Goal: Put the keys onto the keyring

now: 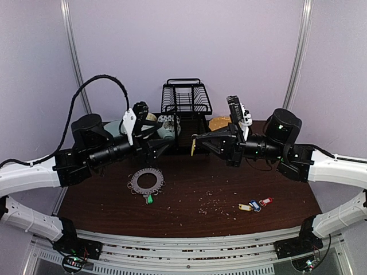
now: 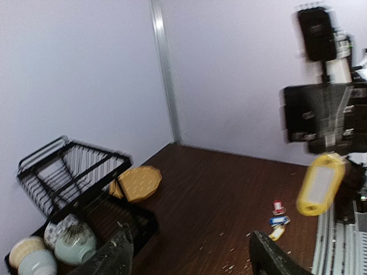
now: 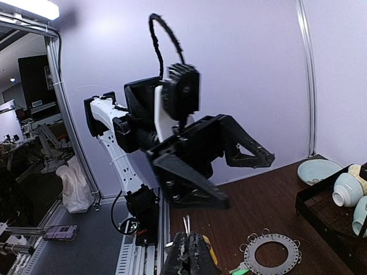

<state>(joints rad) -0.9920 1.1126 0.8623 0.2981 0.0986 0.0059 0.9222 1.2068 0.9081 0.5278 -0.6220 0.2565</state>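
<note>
Left tool [image 2: 192,260]: its fingers are standing spread wide with nothing between them; it is hovering above the middle of the tabletop [image 1: 103,201] and facing the right tool.
Right tool [image 3: 188,251]: its jaws are pressing together and pinching the held key; it is hanging in the air just across from the left tool.
Held key [image 2: 320,183]: its yellow tag is dangling below the right tool, clear of the tabletop, and its metal shaft is sticking up past the fingertips in the right wrist view.
Keyring [image 1: 147,181]: it is lying flat on the left half of the tabletop, below the left arm.
Green-tagged key [image 1: 149,199]: it is lying against the keyring's near edge; whether it is threaded on a split ring cannot be told.
Loose keys [image 1: 255,204]: yellow, blue and red tags are lying in a short row on the right near part of the tabletop, well apart from the keyring.
Dish rack [image 1: 184,98]: it is standing at the far edge, with bowls [image 2: 71,245] in its lower tray.
Orange plate [image 2: 137,182]: it is lying flat by the rack.
Crumbs [image 1: 212,200]: they are lying scattered between the keyring and the loose keys.
</note>
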